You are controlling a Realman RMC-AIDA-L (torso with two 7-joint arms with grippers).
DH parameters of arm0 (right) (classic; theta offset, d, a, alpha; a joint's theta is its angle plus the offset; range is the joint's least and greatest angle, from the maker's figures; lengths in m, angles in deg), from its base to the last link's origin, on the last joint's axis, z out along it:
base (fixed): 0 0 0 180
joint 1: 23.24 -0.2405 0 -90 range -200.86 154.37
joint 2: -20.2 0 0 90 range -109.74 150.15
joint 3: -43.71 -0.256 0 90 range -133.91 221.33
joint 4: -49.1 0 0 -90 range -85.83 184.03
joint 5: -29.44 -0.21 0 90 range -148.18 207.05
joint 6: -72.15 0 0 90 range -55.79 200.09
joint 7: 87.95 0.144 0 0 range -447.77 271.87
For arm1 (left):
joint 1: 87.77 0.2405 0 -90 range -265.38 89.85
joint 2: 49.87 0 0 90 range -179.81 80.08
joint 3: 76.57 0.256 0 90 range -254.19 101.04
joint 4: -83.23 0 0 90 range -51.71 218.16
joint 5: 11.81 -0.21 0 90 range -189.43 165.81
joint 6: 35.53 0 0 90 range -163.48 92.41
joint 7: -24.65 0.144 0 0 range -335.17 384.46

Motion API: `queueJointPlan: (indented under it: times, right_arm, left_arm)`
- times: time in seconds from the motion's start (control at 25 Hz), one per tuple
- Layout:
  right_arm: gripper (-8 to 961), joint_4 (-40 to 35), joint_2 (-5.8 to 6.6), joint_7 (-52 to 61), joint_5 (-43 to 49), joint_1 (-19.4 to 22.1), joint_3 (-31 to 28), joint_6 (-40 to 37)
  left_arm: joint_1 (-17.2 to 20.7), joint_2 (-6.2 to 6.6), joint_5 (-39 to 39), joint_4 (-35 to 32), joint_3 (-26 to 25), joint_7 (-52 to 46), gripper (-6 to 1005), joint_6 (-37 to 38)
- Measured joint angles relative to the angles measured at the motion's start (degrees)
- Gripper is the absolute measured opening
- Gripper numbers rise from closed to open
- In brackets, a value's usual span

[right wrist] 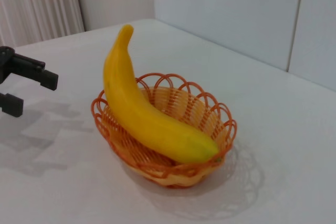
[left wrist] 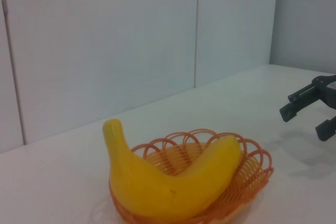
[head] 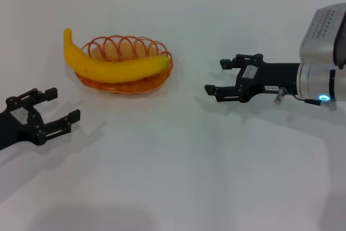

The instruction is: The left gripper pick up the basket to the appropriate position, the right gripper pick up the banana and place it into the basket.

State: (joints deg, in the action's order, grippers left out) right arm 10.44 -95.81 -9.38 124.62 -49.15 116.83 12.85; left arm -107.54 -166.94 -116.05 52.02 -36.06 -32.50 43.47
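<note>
White table (head: 178, 177), pale wall at far edge. Right gripper (head: 219, 78) spread open, empty, right of centre; left gripper (head: 53, 107) open, empty, near left edge. Banana (head: 111, 63) lying across basket (head: 162, 77) between them, toward far-left.

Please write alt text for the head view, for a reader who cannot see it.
A yellow banana lies across an orange wire basket on a white table, its stem end sticking out past the rim. The left hand and the right hand are open on either side, touching nothing.
</note>
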Motion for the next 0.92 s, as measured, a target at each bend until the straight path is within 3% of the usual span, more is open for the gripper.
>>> queueJointPlan:
  times: [0.92]
  right_arm:
    - [834,0.55,-0.18,-2.42,-2.79,0.02,-0.45,-0.03]
  left_arm:
    - [-0.27,0.01,0.06,0.09,0.00,0.24,800,0.00]
